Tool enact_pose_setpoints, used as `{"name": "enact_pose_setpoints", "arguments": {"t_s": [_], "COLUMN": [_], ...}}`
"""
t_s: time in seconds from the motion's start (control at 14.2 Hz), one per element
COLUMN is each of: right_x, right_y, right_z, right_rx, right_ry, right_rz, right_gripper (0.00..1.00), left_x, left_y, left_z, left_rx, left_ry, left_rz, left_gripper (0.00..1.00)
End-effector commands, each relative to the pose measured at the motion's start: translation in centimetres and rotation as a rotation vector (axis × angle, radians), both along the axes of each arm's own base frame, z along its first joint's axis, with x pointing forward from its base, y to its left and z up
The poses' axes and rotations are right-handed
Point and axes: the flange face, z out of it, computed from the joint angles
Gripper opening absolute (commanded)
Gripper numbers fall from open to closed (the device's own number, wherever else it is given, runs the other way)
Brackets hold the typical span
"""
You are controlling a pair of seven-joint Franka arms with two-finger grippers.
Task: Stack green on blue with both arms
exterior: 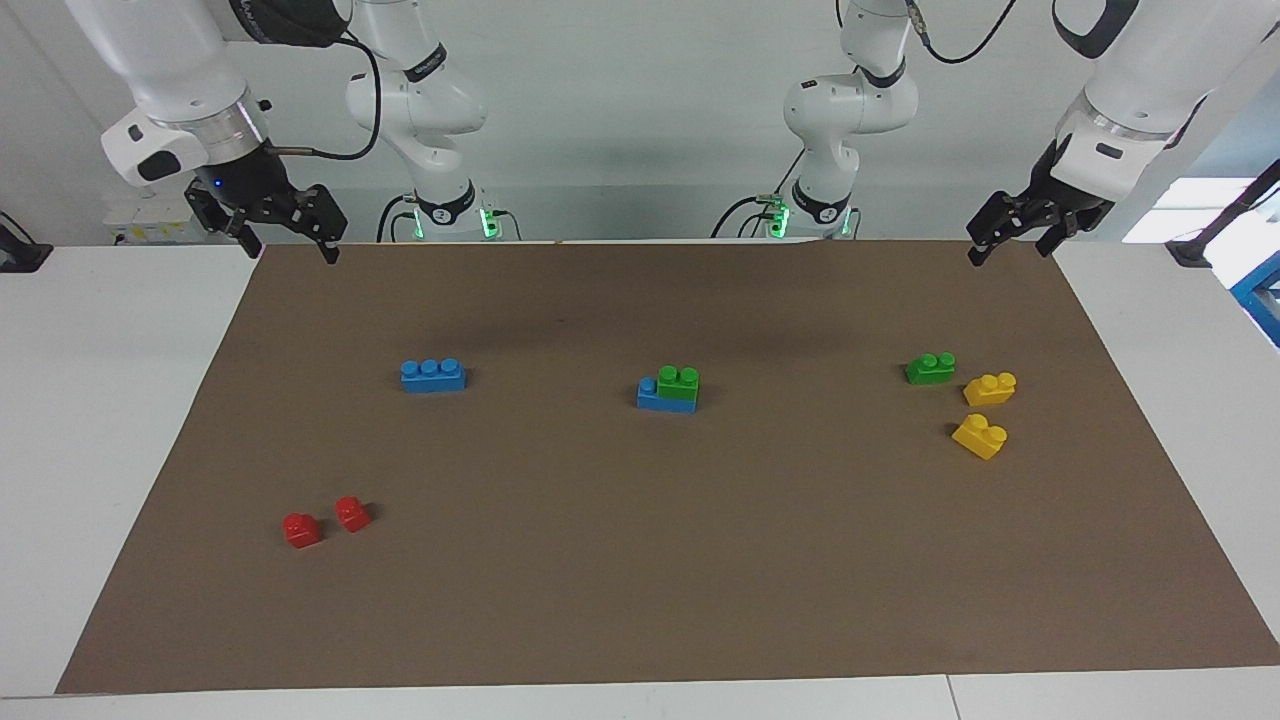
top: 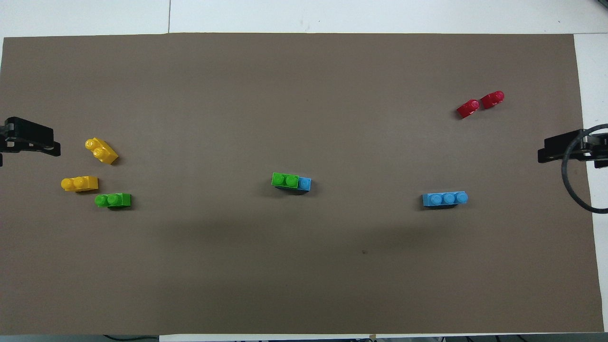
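Observation:
A green brick (exterior: 679,386) sits stacked on a blue brick (exterior: 655,398) at the mat's middle, covering two of its studs; the pair also shows in the overhead view (top: 285,180). A second green brick (exterior: 930,369) lies loose toward the left arm's end. A second blue brick (exterior: 433,375) lies bare toward the right arm's end. My left gripper (exterior: 1012,248) hangs open and empty, raised over the mat's edge at its own end. My right gripper (exterior: 288,245) hangs open and empty, raised over the mat's edge at its end.
Two yellow bricks (exterior: 990,388) (exterior: 980,436) lie beside the loose green brick, a little farther from the robots. Two small red bricks (exterior: 302,530) (exterior: 352,513) lie toward the right arm's end, farther from the robots than the bare blue brick. A brown mat (exterior: 640,580) covers the table.

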Motion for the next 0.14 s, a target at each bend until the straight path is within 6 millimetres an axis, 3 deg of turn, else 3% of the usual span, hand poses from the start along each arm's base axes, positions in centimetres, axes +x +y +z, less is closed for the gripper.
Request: {"name": "enact_pose_setpoints", "arguments": {"t_s": [0.0, 0.07], "right_x": [-0.70, -0.82], "right_y": [0.10, 0.12], "right_z": [0.06, -0.01], "right_rx": [-0.024, -0.023], "right_ry": [0.003, 0.006], "right_rz": [0.007, 0.002], "right_gripper": [1.00, 1.00], "left_x": [0.23, 0.23], "left_y": [-0.27, -0.34], "left_z": [0.48, 0.48], "left_rx": [-0.008, -0.007], "left_ry": [-0.016, -0.016], "left_rz": [-0.022, -0.023], "left_gripper": [1.00, 1.00]}}
